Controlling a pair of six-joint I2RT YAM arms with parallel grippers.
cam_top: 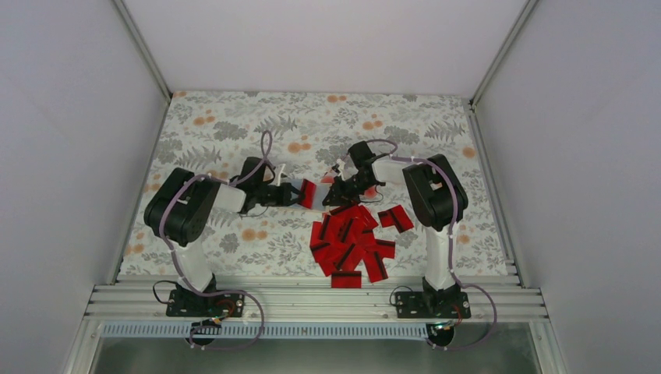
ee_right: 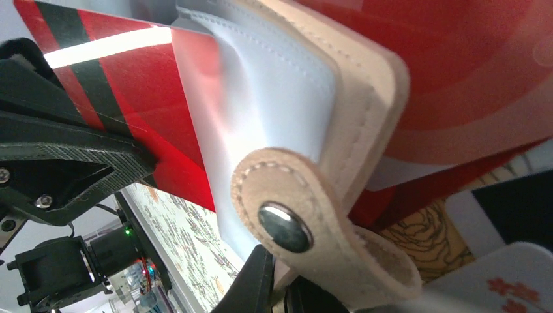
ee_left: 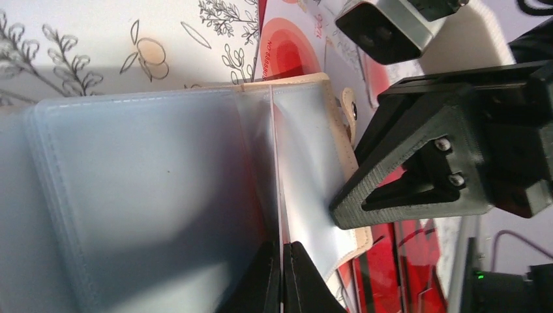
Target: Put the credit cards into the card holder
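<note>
The card holder [cam_top: 295, 191] lies on the flowered cloth [cam_top: 234, 128] at the middle of the overhead view, caught between the two arms. A red card [cam_top: 309, 193] shows at its middle.

The left claw [ee_left: 282, 248] comes in from the left. Its fingers are pressed together on a red credit card [ee_left: 277, 163] that stands edge-on in the lower middle of the left wrist view. Clear sleeves [ee_left: 143, 189] fan out to the left of it. The tan cover runs behind them at centre right.

The right claw [ee_right: 277, 277] meets the holder from the right. At the bottom of the right wrist view its fingers are closed on the holder's lower edge, just behind the snap tab [ee_right: 287, 225] with its metal stud. In that view a red card with black stripes is held by the left claw at the clear sleeve's opening at upper left, and the tan stitched cover lies right of centre.

The rest of the credit cards [cam_top: 351, 243] lie in a loose overlapping heap on the counter, just below and right of the claws. One pair [cam_top: 396, 218] sits a little apart at the heap's right.
</note>
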